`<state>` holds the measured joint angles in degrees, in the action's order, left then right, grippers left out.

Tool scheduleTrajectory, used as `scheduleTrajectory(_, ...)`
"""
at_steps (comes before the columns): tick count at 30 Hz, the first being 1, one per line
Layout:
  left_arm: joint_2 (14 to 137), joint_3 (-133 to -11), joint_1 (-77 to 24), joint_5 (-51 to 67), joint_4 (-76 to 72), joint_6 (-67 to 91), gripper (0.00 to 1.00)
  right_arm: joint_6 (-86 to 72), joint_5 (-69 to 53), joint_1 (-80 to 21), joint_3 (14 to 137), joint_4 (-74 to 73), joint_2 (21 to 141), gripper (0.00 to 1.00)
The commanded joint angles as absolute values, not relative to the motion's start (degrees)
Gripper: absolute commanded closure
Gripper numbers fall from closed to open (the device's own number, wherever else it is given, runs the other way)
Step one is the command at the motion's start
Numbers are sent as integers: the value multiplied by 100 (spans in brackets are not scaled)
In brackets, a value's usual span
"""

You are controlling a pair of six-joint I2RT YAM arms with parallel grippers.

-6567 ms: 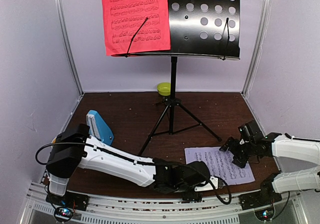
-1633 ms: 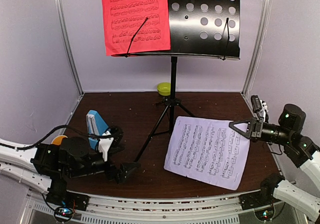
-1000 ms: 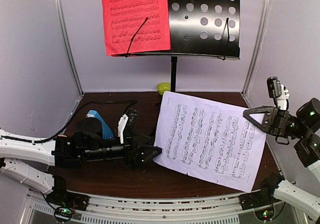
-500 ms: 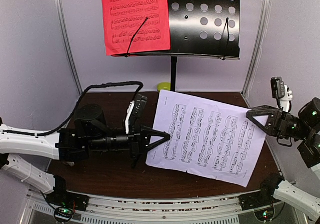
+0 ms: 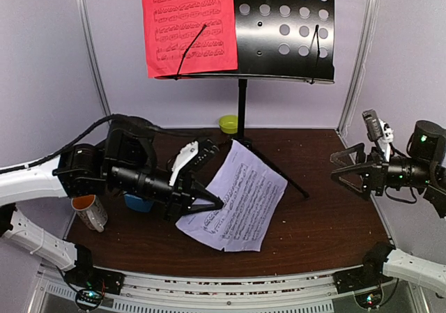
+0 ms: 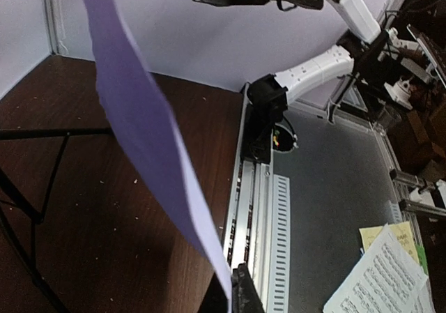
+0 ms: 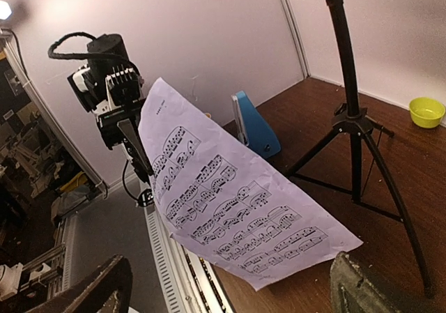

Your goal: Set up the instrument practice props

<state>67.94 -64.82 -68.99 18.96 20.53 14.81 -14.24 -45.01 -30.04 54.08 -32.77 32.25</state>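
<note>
White music sheet (image 5: pixel 237 201) hangs in air front-left of music stand (image 5: pixel 286 20), well below its tray. Left gripper (image 5: pixel 217 203) is clamped on the sheet's near-left edge. With only one edge held, the paper bows and its far end droops twd desk (image 5: pixel 320 222). Right gripper (image 5: pixel 336 168) has jaws apart w/ nothing in them, right of stand, well clear of sheet. Red music sheet (image 5: pixel 188 20) sits on left half of stand tray under a wire retainer. Right half is bare, prob. the slot for the white one. Metronome (image 7: pixel 254 128) stands left of stand.
</note>
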Motion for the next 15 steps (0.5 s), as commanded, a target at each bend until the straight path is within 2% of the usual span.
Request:
scheduleTrajectory(1,7381,-7246,-6882,2872,3176,664,100,-684,-4196,-3550,5734,-3510,3620,0)
scheduleTrajectory(9,8055,-8205,-6908,3581,3908,74,100,429,-3180,-5210,6147,-4207,4478,1)
scheduleTrajectory(15,8396,-8809,-6964,3554,4726,-578,100,888,-2814,-5866,6370,-4154,4964,2)
